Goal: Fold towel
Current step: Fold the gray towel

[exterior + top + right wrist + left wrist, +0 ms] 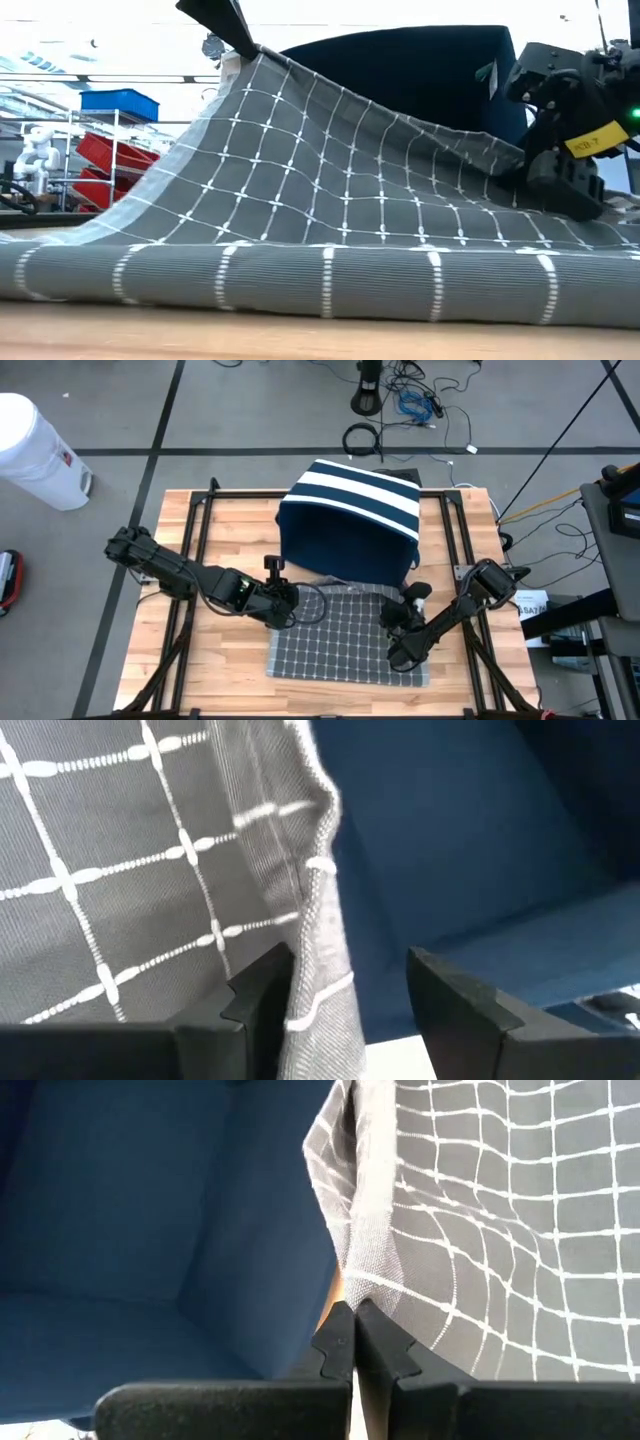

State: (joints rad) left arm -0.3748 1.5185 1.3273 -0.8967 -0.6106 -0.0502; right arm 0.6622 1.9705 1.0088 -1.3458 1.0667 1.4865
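A grey towel (345, 640) with a white grid lies in the middle of the table, its near edge (330, 285) flat on the wood. My left gripper (288, 603) is shut on its far left corner, which stands up as a peak (258, 60). My right gripper (397, 610) is open at the towel's far right side. In the right wrist view the towel's edge (318, 935) runs down between its fingers, close beside one finger (258, 992). My left gripper pinches the towel's hemmed edge (362, 1285) at the far left corner between its two shut fingers (335, 1342). The corner is lifted clear of the table, and the cloth slopes down from it, drawn fairly smooth, to the part still on the table. My right gripper's fingers stand on either side of the towel's far right edge (322, 970); whether a finger touches the cloth, I cannot tell.
A navy fabric bin (350, 520) with white stripes stands right behind the towel at the table's far middle, close to both grippers. Black frame rails (200, 530) run along the table's left and right sides. Bare wood (220, 680) shows at the near left.
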